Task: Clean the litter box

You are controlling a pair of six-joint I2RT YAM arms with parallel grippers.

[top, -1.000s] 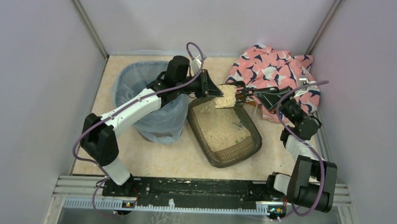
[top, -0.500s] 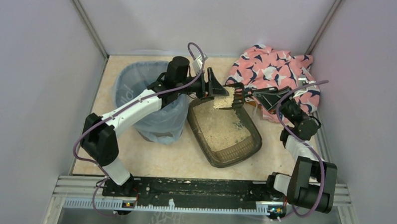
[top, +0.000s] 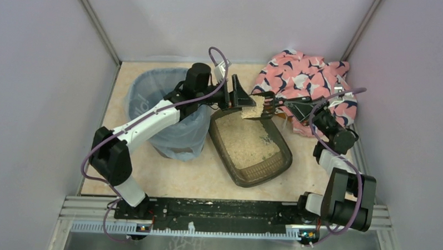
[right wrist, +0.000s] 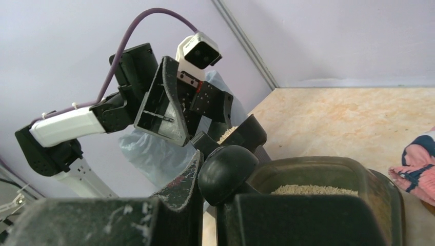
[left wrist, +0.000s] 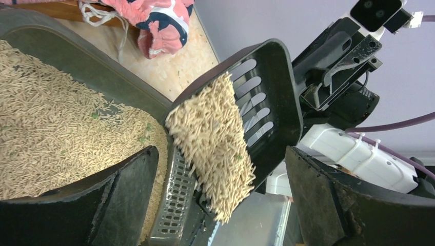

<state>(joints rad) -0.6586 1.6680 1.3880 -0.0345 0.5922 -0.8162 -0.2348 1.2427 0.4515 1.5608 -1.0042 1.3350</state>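
Note:
The litter box (top: 284, 155), a dark brown tray of beige litter, lies right of the bin; its wall (left wrist: 87, 66) also shows in the left wrist view. A black slotted scoop (top: 258, 111) heaped with litter (left wrist: 213, 138) hangs tilted over the box's far end. My right gripper (top: 284, 105) is shut on the scoop's round handle end (right wrist: 228, 171). My left gripper (top: 239, 97) is open. Its fingers (left wrist: 123, 200) stand on either side of the scoop's front edge without touching it.
A round bin (top: 153, 100) lined with a blue bag stands left of the litter box, under the left arm. A pink patterned cloth (top: 310, 78) lies bunched at the back right. Enclosure walls close in on three sides.
My left gripper, nearly shut against the scoop's front edge a second ago, has opened wide. The loaded scoop has stayed over the box's far end.

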